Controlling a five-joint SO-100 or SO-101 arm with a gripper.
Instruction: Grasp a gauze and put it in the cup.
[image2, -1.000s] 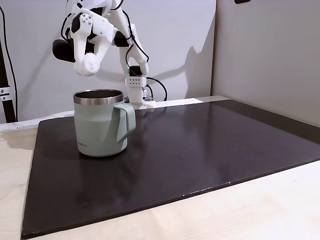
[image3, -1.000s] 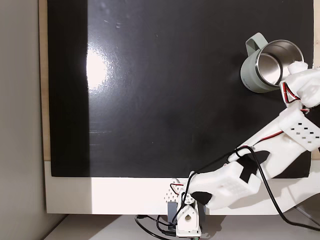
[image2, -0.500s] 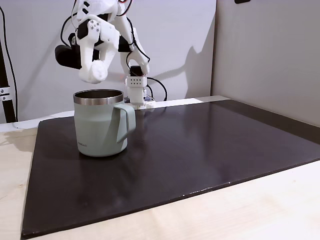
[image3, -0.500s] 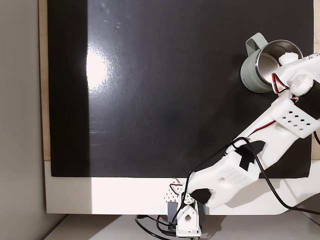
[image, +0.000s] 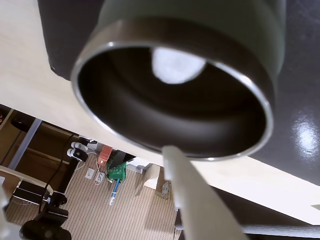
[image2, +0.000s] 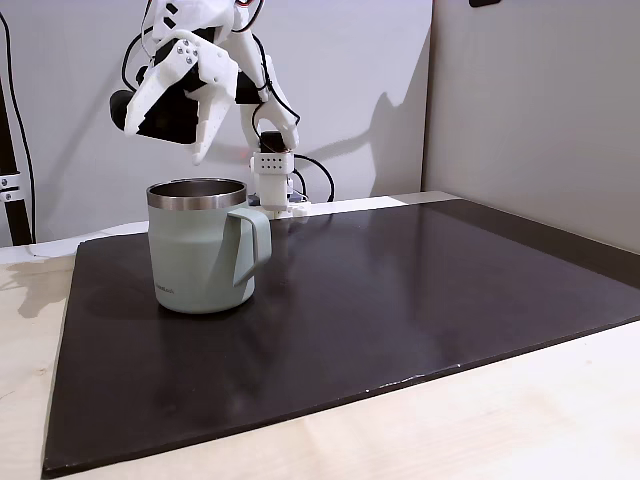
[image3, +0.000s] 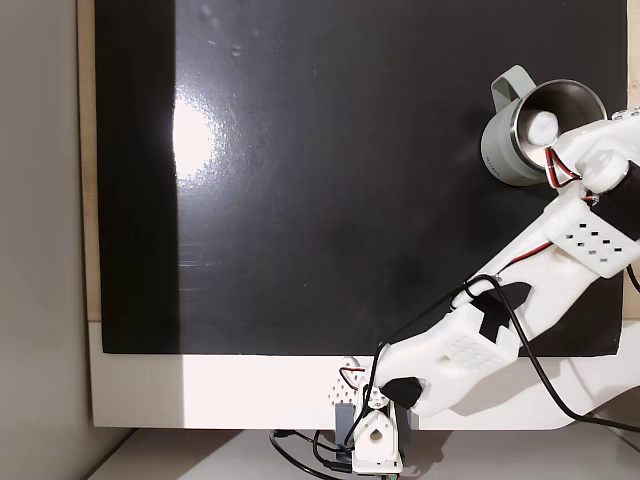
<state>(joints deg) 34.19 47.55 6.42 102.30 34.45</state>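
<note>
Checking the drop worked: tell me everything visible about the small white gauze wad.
The small white gauze wad is a soft, fuzzy, roundish lump lying inside the sage-green steel-lined mug, on its bottom. In a fixed view from above it shows as a pale blob within the steel rim. Nothing grips it; the white gripper hangs above the mug.

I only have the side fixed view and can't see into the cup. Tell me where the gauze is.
Observer: In the wrist view the gauze lies on the steel bottom inside the cup.
Operator: Now give me the claw's state.
Observer: The claw is open and holds nothing. The wrist view shows one of its fingers bare, at the cup's rim.
</note>
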